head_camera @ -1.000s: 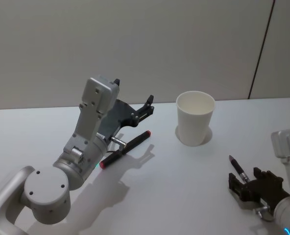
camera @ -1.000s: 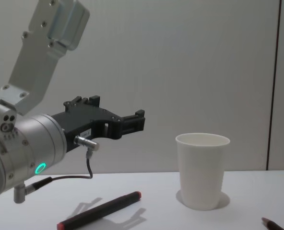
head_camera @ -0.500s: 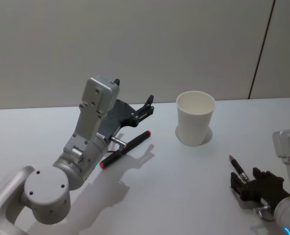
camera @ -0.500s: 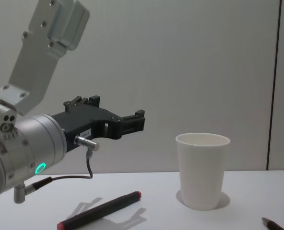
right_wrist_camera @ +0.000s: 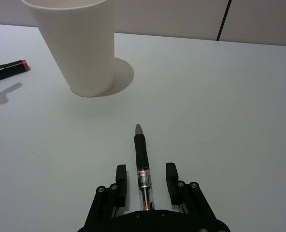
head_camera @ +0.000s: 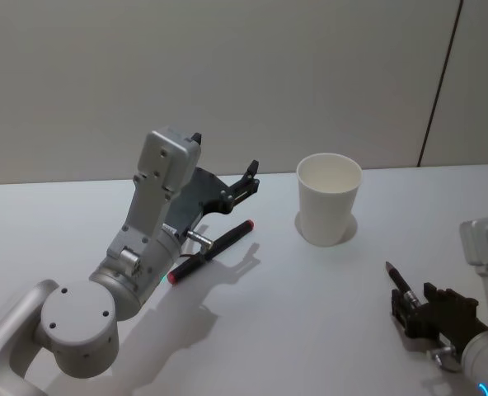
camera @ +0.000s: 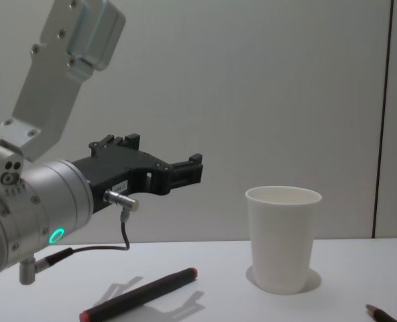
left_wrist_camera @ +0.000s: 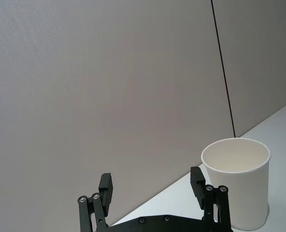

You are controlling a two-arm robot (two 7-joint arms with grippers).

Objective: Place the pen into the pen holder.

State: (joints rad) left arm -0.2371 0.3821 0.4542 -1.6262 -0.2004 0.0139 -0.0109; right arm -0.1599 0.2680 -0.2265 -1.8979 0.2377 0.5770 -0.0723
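Right gripper (right_wrist_camera: 146, 170) sits low on the white table (head_camera: 310, 330), near the robot's right side. Its two black fingers are apart, one on each side of the pen (right_wrist_camera: 142, 154), and they do not seem to touch it. Since a second ago the gripper has stayed in place, but its fingers have closed partway. The pen itself has hardly moved, if at all; the head view is too small there to be sure.

The pen lies flat on the table with its tip toward the pen holder (head_camera: 329, 202) and well apart from it. It is thin, with a black grip that looks rubbery, a clear body and a small grey tip.

The pen holder stands upright. It is a plain white paper cup with a rolled rim, a bit narrower at the bottom.

Left gripper (left_wrist_camera: 151, 182) hangs in the air with its fingers wide apart, just as before. Under it lies a marker (head_camera: 211, 252) (long, black, with red ends), and it has not moved either.
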